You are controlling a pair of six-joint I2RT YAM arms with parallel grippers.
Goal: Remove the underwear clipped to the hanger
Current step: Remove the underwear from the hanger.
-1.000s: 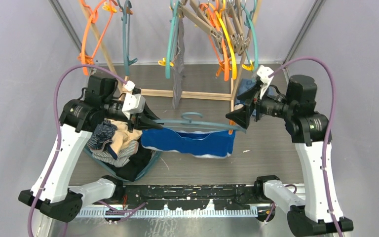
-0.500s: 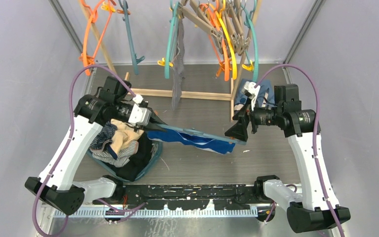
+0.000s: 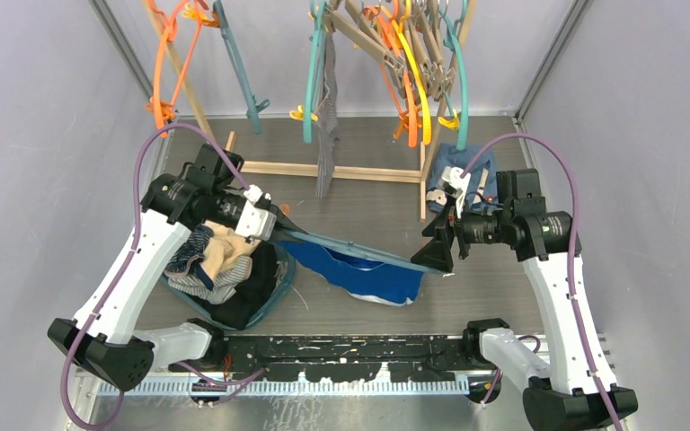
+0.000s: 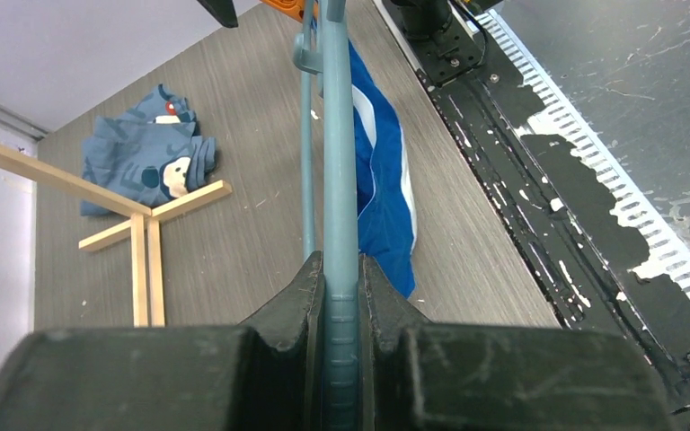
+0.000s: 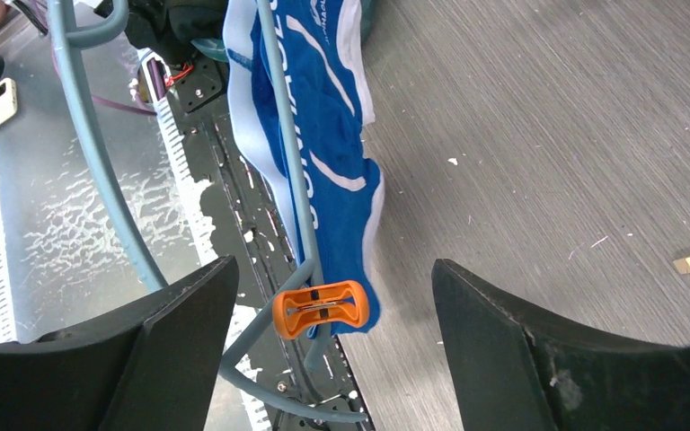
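Top view: left end effector (image 3: pixel 278 230) is clamped on the left end of the teal hanger (image 3: pixel 350 242). The bright blue underwear (image 3: pixel 373 278) hangs off it over the middle of the surface (image 3: pixel 359 193), just right of the clothes pile (image 3: pixel 220 269).

Left wrist: the fingers (image 4: pixel 296 296) are pinched tight on the hanger bar.

Right wrist: right end effector (image 5: pixel 332 287) is spread wide and holding nothing. The orange clip (image 5: pixel 321 308) sits between its fingers, pinning the underwear's corner.

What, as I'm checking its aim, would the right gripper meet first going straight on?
Likely the orange clip on the teal hanger end, holding the blue underwear, between the right gripper open jaws.
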